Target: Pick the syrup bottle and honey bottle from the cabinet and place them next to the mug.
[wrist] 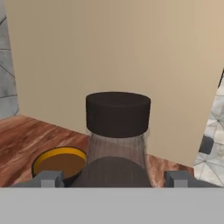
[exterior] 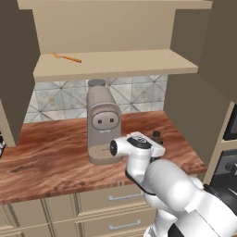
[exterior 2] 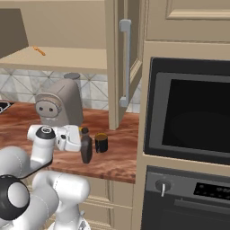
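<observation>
Syrup bottle (exterior 2: pixel 86 150) standing upright on the wood counter (exterior 2: pixel 121 157), just left of the mug (exterior 2: pixel 101 143) and very close to it, maybe touching, can't tell for sure. Both parked right in front of the open cabinet door (exterior 2: pixel 117 63), near the oven (exterior 2: pixel 188 112).

Tool (wrist: pixel 117 177) sitting at the bottle, one fingertip (wrist: pixel 49 178) on each side of the neck, black cap (wrist: pixel 117 113) poking up between them. Fingers spread about as wide as the bottle, but can't tell if actually clamped on or just sitting around it. Looks like the counter is taking the bottle's weight either way.

From the hand camera, mug (wrist: pixel 59 162) showing off to the left of the bottle, tan-brown top and yellowish rim.

Cabinet (exterior: pixel 115 65) up above with doors swung open, light shelf holding just a small orange stick-like thing (exterior: pixel 67 57). Grey coffee machine (exterior: pixel 102 122) standing on the counter under it, against the tiled wall.

Honey bottle: hard to spot, maybe a bit of yellow lid (exterior 2: pixel 83 130) behind the syrup bottle, not sure.
</observation>
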Motion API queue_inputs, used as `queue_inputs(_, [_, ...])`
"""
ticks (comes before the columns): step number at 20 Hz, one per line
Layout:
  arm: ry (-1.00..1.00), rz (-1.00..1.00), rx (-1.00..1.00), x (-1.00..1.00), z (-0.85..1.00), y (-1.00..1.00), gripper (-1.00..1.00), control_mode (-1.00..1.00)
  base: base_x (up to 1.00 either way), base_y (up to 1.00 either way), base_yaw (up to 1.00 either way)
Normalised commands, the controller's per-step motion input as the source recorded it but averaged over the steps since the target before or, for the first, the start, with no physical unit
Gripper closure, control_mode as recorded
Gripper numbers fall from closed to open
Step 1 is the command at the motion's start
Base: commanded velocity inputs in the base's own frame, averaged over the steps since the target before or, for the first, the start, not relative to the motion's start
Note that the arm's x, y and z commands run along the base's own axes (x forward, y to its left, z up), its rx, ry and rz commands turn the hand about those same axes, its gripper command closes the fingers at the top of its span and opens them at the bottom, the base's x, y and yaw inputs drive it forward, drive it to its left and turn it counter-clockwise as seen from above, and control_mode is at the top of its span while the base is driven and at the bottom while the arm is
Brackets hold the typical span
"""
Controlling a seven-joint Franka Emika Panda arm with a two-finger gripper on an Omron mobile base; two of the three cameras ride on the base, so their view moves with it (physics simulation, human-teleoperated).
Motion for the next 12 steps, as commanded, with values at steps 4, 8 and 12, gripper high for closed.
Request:
queue_inputs(4, [-0.06,0.00,-0.01,0.00,-0.03,0.03,1.00,-1.00,0.00,0.00,0.00])
queue_inputs(8, [0.00,0.00,0.00,0.00,0.00,0.00,1.00,-1.00,0.00,0.00,0.00])
queue_inputs(12, [0.00,0.00,0.00,0.01,0.00,0.00,1.00,-1.00,0.00,0.00,0.00])
